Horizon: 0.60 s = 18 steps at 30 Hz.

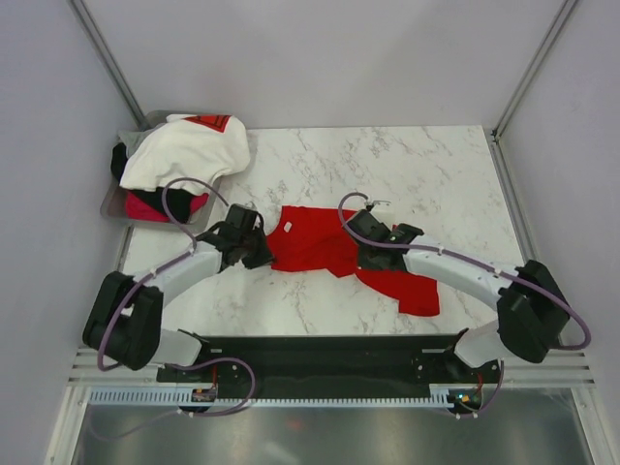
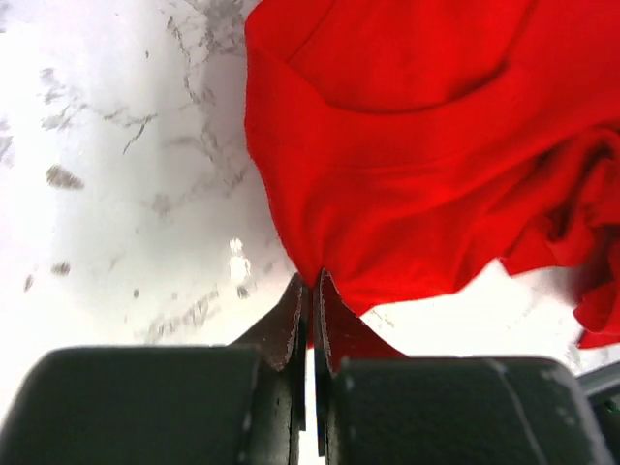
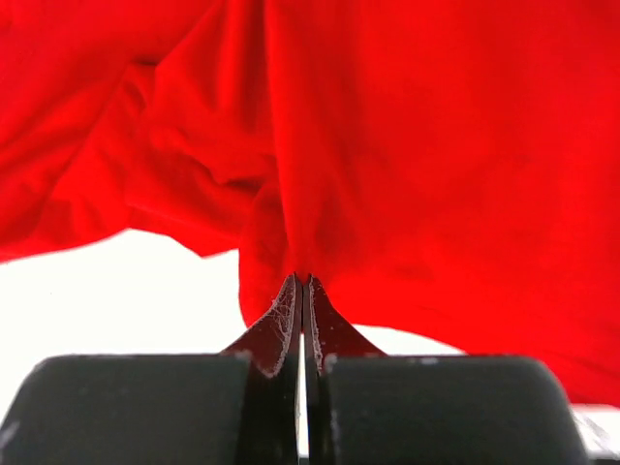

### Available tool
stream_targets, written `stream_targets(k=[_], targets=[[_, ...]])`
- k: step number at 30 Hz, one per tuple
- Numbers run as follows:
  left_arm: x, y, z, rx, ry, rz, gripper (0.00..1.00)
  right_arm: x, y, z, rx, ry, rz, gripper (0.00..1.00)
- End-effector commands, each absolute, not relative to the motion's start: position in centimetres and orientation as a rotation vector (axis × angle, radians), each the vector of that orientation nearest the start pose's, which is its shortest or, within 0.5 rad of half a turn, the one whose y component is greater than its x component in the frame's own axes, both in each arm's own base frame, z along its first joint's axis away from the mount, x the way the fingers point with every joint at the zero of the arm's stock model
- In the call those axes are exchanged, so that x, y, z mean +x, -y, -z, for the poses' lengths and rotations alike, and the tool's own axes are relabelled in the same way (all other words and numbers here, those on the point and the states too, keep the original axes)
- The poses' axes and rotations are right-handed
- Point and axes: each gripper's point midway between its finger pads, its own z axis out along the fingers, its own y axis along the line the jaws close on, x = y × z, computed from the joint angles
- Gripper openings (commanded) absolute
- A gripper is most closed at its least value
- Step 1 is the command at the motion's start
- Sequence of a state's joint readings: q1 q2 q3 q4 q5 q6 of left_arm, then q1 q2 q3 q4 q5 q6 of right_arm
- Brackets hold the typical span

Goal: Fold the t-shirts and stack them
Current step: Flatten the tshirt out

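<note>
The red t-shirt (image 1: pixel 320 240) lies crumpled on the marble table between both arms, its tail trailing toward the near right. My left gripper (image 1: pixel 264 251) is shut on its left edge; the left wrist view shows the cloth (image 2: pixel 417 145) pinched at the closed fingertips (image 2: pixel 312 283). My right gripper (image 1: pixel 366 254) is shut on a fold near the shirt's middle; the right wrist view shows the cloth (image 3: pixel 387 145) gathered into the closed tips (image 3: pixel 302 283). The white t-shirt with a red mark (image 1: pixel 186 150) lies on top of the black (image 1: pixel 119 160) and magenta-pink (image 1: pixel 145 207) shirts in the tray.
The grey metal tray (image 1: pixel 113 197) sits at the far left corner of the marble table (image 1: pixel 407 174). Grey walls close in the left, right and back sides. The arm bases stand at the near edge.
</note>
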State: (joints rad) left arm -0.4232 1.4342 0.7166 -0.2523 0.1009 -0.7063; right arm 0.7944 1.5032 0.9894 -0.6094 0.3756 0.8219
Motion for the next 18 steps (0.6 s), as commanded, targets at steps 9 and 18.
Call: stream_targets(k=[9, 18], targets=[[27.1, 13.0, -30.0, -0.275, -2.134, 0.515, 0.02, 24.9, -10.6, -31.7, 0.360, -2.123, -0.087, 0.00], [25.2, 10.4, -37.4, -0.260, -2.068, 0.430, 0.02, 21.3, -4.2, -39.0, 0.514, -1.924, -0.052, 0.00]])
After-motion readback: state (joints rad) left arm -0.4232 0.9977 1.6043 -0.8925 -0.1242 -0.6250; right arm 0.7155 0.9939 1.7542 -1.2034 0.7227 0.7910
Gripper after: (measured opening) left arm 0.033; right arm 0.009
